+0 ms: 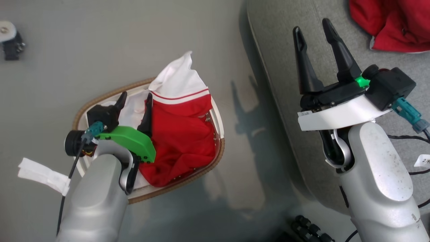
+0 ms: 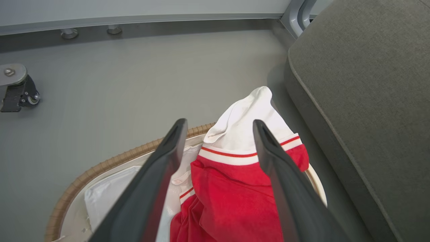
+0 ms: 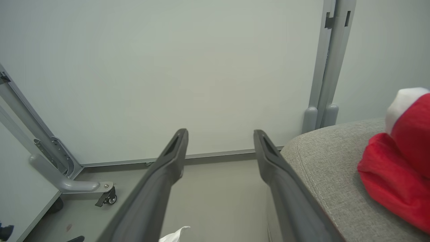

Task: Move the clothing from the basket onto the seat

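The left claw [image 1: 134,100] is released, its two fingers spread wide and holding nothing, poised over the basket [image 1: 104,94]. A red garment [image 1: 181,134] with a white panel and thin stripes lies in the basket. It sits partly between the fingers and reaches beyond their tips, its white end passing the rim ahead of the claw. The white liner [image 2: 107,191] shows beside the claw's left finger. The basket stands on the floor [image 1: 100,40], with the seat [image 1: 285,101] to the claw's right, near but apart. The right claw [image 1: 312,28] is likewise released and empty, fingers parted, above the seat's edge. A second garment [image 1: 393,23], red, lies on the seat ahead and right of that claw, well apart from it.
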